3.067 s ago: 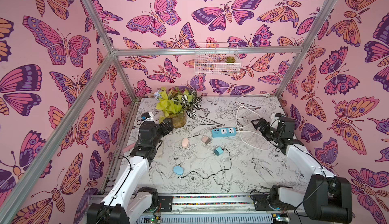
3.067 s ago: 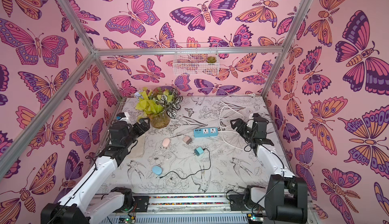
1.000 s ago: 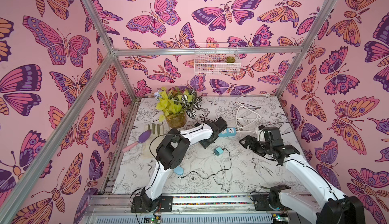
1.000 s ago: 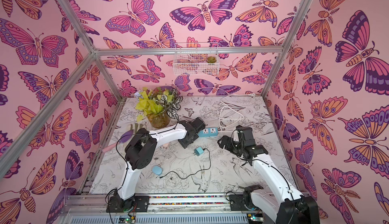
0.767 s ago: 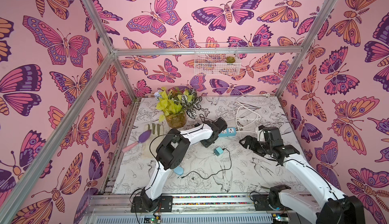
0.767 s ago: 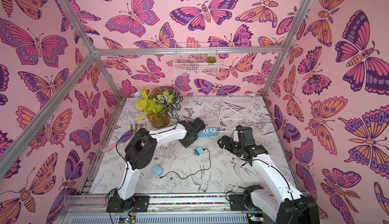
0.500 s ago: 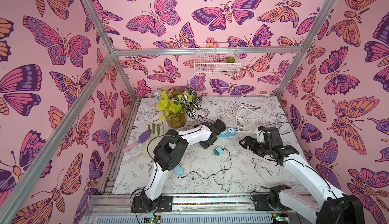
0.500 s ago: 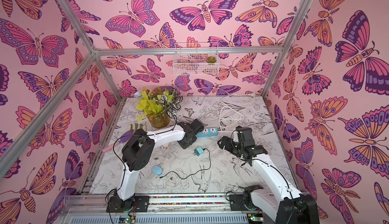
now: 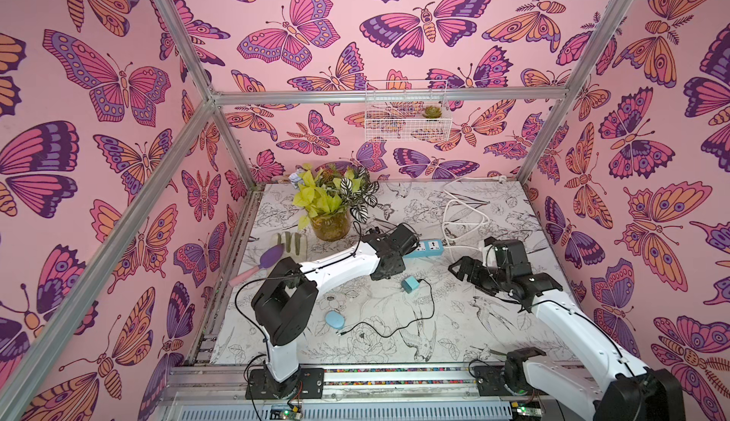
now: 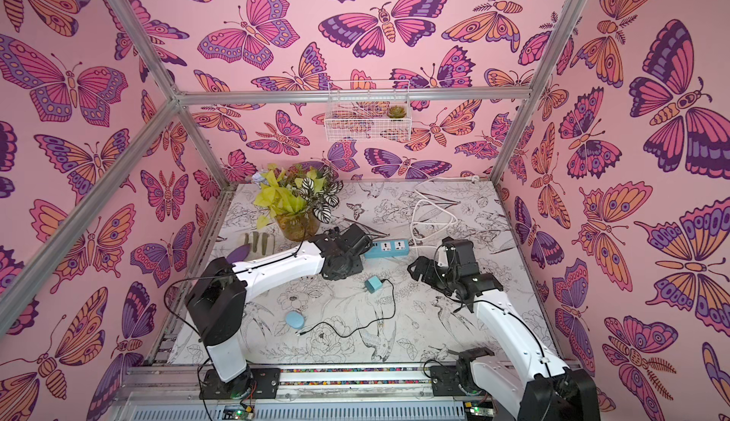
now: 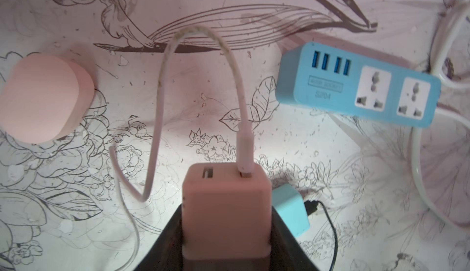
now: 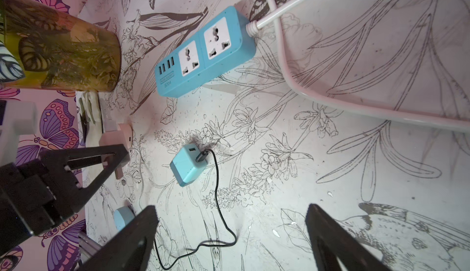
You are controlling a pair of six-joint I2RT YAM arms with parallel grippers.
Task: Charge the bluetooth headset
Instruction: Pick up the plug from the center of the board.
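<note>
I am clamping the pink charger block (image 11: 223, 193) in my left gripper (image 11: 226, 221), while my right gripper (image 12: 230, 207) is hanging with its jaws wide apart and nothing between them.

My left fingers (image 11: 282, 231) are pressing on two opposite sides of the block, and a pale pink cable (image 11: 162, 86) is running out of one of its two ports and looping over the table (image 9: 454, 320). I cannot tell where its free end lies. The pink headset case (image 11: 43, 99) is sitting on the table near that loop, apart from the block. The blue power strip (image 11: 356, 86) is lying just beyond the block with both sockets bare. A teal charger (image 12: 188, 165) with a black cable (image 12: 218, 206) is lying between my two grippers, and a blue headset case (image 9: 333, 319) is resting nearer my left arm's base.
</note>
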